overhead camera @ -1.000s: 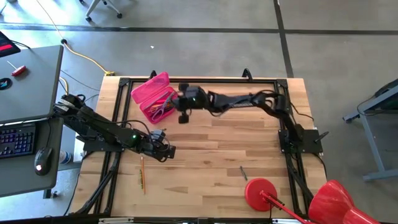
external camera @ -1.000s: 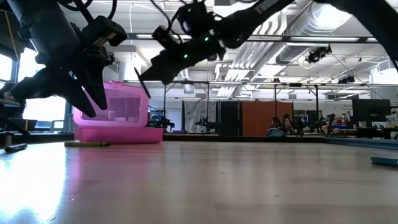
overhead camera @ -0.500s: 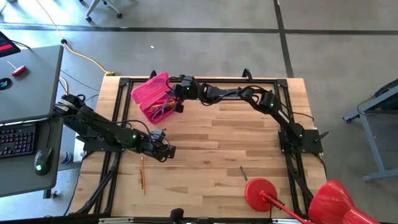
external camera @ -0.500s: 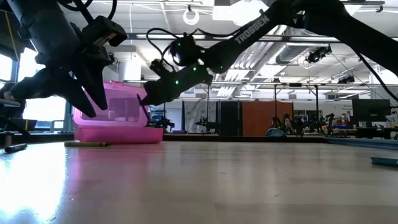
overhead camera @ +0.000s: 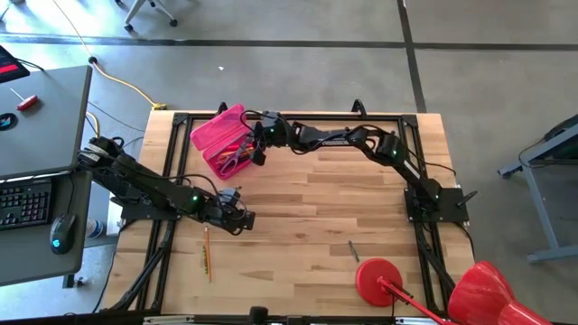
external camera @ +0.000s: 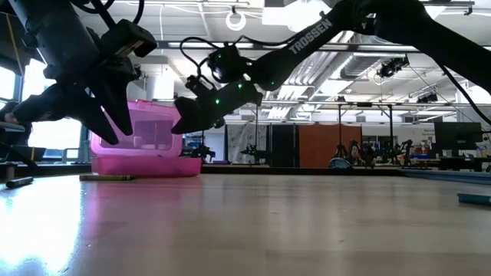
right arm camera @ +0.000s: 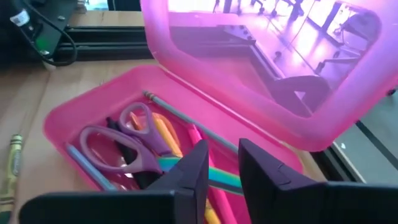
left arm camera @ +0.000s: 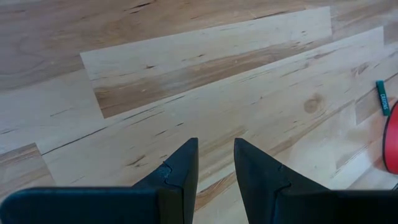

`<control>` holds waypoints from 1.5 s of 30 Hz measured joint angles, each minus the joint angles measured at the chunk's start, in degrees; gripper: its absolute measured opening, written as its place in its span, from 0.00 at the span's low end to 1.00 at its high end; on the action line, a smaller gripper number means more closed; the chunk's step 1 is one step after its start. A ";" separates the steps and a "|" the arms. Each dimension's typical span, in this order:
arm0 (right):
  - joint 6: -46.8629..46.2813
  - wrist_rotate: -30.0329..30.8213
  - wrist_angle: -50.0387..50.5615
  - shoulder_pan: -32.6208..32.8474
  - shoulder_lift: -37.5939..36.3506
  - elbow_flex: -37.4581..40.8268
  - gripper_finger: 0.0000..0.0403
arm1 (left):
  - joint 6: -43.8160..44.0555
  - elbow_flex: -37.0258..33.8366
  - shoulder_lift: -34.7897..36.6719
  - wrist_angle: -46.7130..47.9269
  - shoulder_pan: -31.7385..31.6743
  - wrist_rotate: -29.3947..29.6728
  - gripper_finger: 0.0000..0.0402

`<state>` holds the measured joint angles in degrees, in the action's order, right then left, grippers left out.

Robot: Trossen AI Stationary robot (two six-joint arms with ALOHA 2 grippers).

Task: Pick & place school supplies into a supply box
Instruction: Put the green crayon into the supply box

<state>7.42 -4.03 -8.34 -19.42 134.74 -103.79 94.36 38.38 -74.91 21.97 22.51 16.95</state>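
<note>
The supply box (overhead camera: 215,137) is a bright pink tray standing at the far left of the table with its lid (right arm camera: 261,56) raised. Inside lie purple-handled scissors (right arm camera: 124,142), a grey pencil (right arm camera: 186,121), a green pen (right arm camera: 186,167) and orange and pink sticks. My right gripper (right arm camera: 224,165) hangs just above the box's contents (overhead camera: 256,152), fingers apart, nothing between them. An orange pencil (overhead camera: 206,251) lies on the table near the left edge. My left gripper (overhead camera: 244,219) waits open above bare wood (left arm camera: 216,152).
A yellow crayon (right arm camera: 11,168) lies on the table beside the box. A small grey stick (overhead camera: 353,250) and a red disc with a handle (overhead camera: 377,278) sit at the near right. A desk with a keyboard (overhead camera: 23,203) stands left of the table.
My right gripper has moved toward the far left corner and down, from beside the box to just over its contents, rolling its wrist on the way. Most of this came in the first half second. The left arm has kept still.
</note>
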 joint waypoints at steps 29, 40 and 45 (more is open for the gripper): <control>-3.35 25.05 63.32 18.77 -28.22 0.02 0.19 | 0.12 0.00 0.07 -2.57 -0.01 -13.85 0.33; -22.65 34.96 81.10 29.93 -36.05 0.02 0.19 | 0.38 0.01 0.09 -2.97 -0.01 -16.37 0.33; -26.82 36.27 84.92 32.89 -36.19 1.37 0.19 | 0.40 0.01 0.09 -3.00 -0.01 -16.12 0.33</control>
<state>-19.41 32.24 76.58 13.47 98.55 -102.41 94.76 38.39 -74.83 18.97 22.50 0.83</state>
